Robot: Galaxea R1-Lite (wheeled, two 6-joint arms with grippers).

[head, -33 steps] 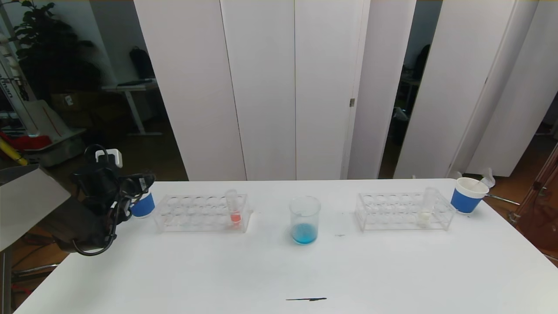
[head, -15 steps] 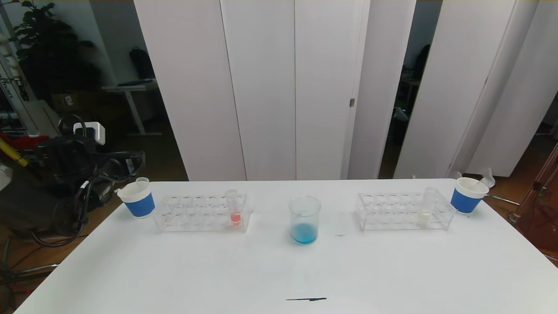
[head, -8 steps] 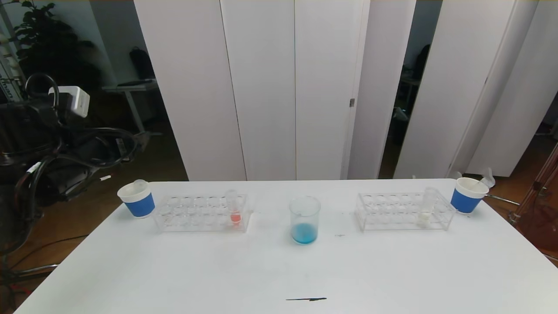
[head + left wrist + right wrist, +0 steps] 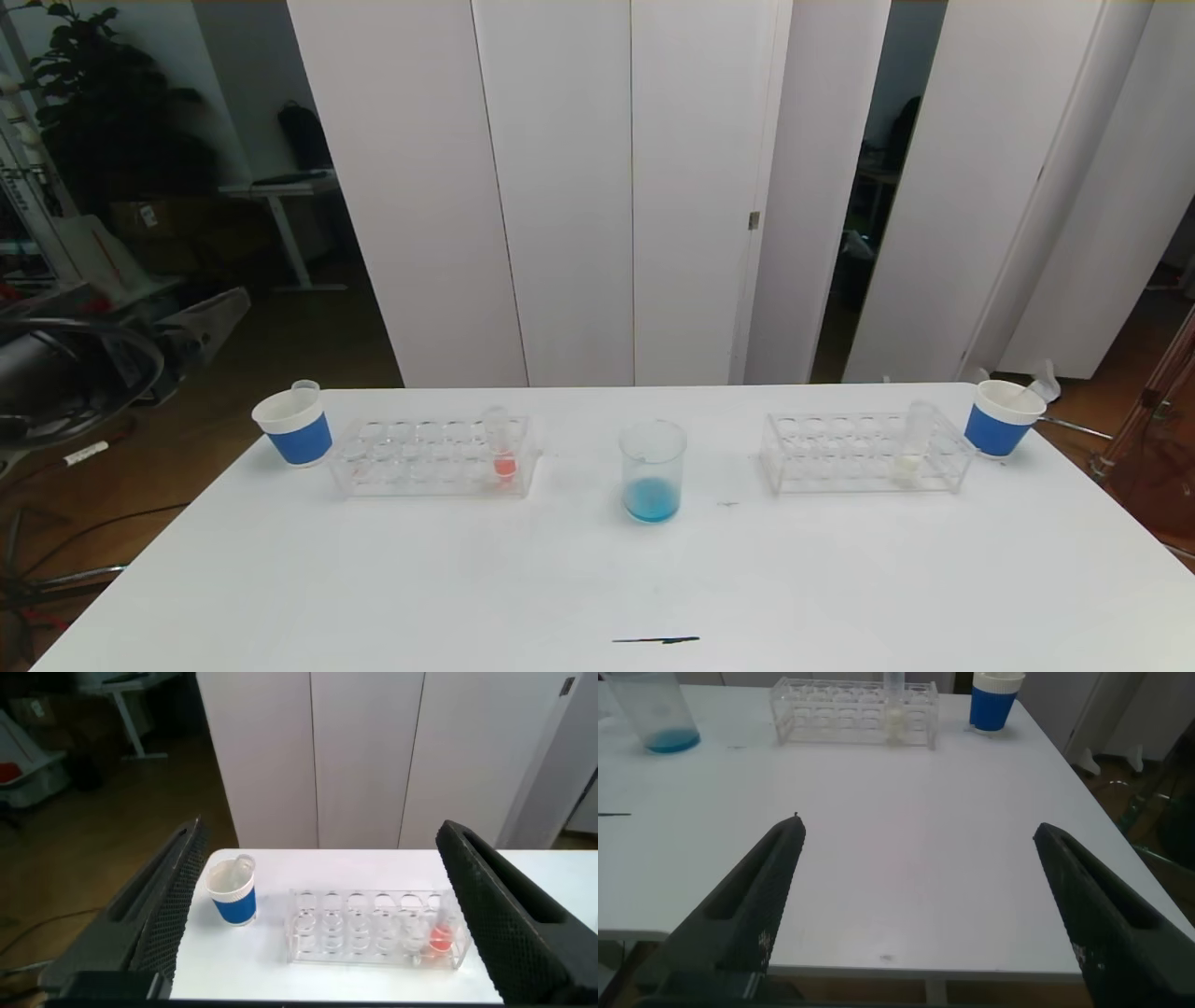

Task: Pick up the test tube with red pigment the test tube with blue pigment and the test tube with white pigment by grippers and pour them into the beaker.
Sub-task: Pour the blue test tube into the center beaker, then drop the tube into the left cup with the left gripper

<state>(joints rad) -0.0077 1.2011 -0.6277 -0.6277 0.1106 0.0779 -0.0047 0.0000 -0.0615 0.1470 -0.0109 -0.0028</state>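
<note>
Looking through the left wrist camera, I see my left gripper (image 4: 318, 905) with its fingers spread wide apart and nothing between them, raised off the left end of the table (image 4: 597, 579). Ahead of it and lower down stands a paper cup (image 4: 232, 890) with a blue band, an empty clear tube leaning inside it. Just beyond the cup sits a clear rack (image 4: 374, 928), and at its far end the test tube with red pigment (image 4: 439, 936) stands upright. My right gripper (image 4: 920, 896) is also spread wide and empty, hanging off the near right edge of the table. Across the tabletop from it I see the second rack (image 4: 853, 711) with the test tube with white pigment (image 4: 895, 709) upright in it, and another blue-banded cup (image 4: 994, 700) just beside that rack's outer end. Farther along, toward the middle of the table, is the beaker (image 4: 656, 714) with blue liquid in its bottom. From the head camera the beaker (image 4: 653, 471) stands between the two racks, well apart from both.
</note>
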